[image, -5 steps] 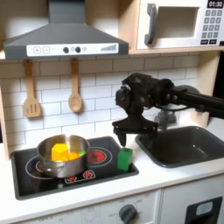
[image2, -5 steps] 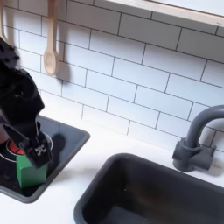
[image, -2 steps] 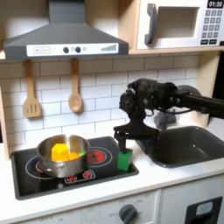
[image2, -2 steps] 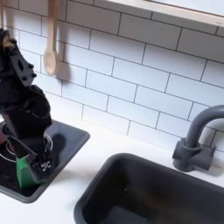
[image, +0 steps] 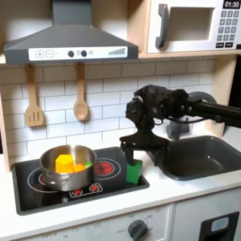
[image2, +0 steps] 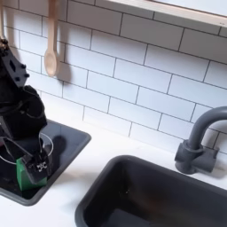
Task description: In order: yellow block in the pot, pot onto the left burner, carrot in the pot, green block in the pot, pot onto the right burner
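Green block (image: 135, 171) half-hidden under claw (image: 136, 158)

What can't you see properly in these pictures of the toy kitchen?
- Small bright-green toy block: partly covered by the black gripper in both exterior views; whether the fingers grip it is unclear.
- Round shiny steel pot: yellow and orange pieces inside blur together in the first exterior view.
- Right red-ringed burner: partly hidden behind the pot.

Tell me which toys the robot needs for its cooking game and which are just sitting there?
Needed: gripper, green block, pot, yellow block, carrot, left burner, right burner.

Just there: wooden spoon, spatula, sink, faucet, microwave.
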You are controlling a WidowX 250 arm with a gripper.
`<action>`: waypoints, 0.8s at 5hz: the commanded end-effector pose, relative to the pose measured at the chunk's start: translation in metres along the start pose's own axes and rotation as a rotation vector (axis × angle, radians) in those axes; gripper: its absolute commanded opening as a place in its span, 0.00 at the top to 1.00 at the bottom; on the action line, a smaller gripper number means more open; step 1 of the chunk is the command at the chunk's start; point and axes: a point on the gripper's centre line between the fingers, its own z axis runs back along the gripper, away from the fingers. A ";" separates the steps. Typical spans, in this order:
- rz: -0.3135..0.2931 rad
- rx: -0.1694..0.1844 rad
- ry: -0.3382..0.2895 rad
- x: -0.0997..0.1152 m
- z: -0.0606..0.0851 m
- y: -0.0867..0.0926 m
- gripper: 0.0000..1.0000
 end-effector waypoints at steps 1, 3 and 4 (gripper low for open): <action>-0.008 -0.027 0.009 0.002 -0.009 -0.001 0.00; -0.001 -0.033 0.008 0.001 -0.016 0.002 0.00; -0.005 -0.026 0.004 0.004 -0.018 0.005 0.00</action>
